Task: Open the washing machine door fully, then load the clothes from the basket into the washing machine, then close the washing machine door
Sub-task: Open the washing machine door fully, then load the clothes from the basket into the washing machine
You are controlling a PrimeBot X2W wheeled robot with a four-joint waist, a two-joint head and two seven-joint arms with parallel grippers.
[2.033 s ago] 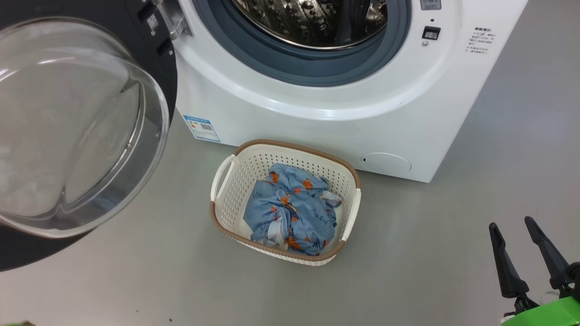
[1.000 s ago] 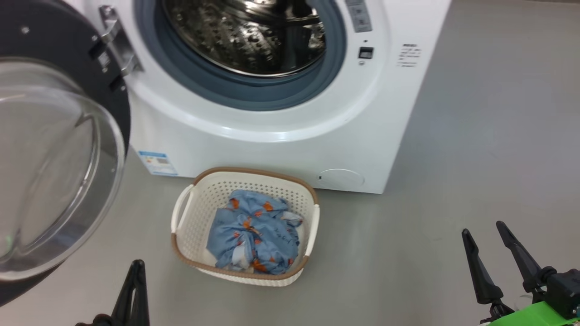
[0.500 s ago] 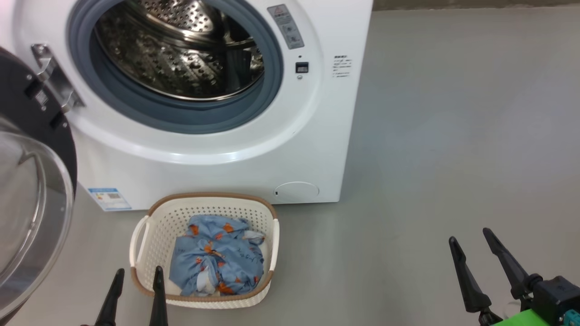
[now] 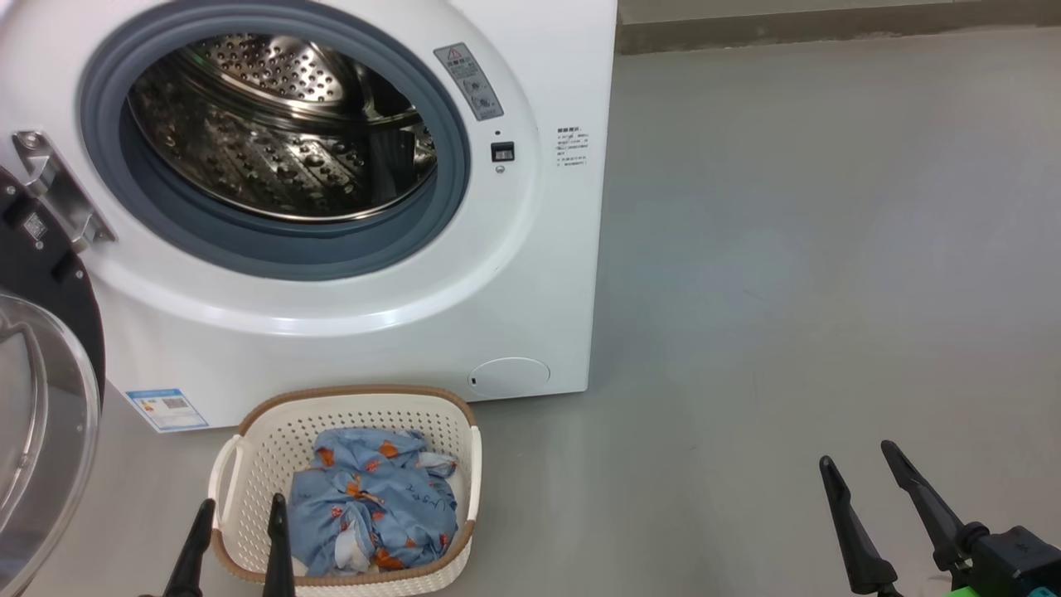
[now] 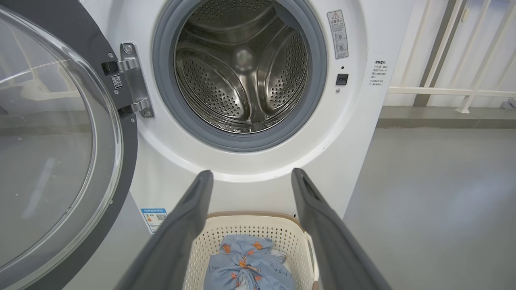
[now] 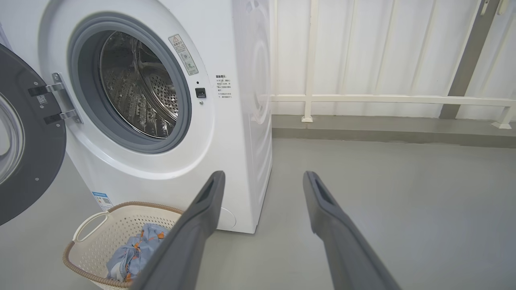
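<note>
The white washing machine (image 4: pixel 530 274) (image 5: pixel 354 133) (image 6: pixel 238 133) stands with its steel drum exposed. Its black, glass-bowled door (image 4: pixel 37 431) (image 5: pixel 52 133) (image 6: pixel 28 161) is swung wide to the left on a metal hinge. On the floor before it sits the cream basket (image 4: pixel 249 460) (image 5: pixel 250 229) (image 6: pixel 100 229), with the light blue printed clothes (image 4: pixel 373 506) (image 5: pixel 246 266) (image 6: pixel 135 253) bunched inside. My left gripper (image 4: pixel 238 504) (image 5: pixel 250 177) is open, held level above and in front of the basket. My right gripper (image 4: pixel 858 460) (image 6: pixel 262 177) is open over bare floor, far right of the basket.
Grey floor (image 4: pixel 812 249) spreads to the right of the machine. A white railing (image 6: pixel 383 98) and a low kerb run along the back wall behind it.
The head camera has swung right and up, so the machine and basket slid left. My left gripper came into view at the lower left and its fingers went from together to apart.
</note>
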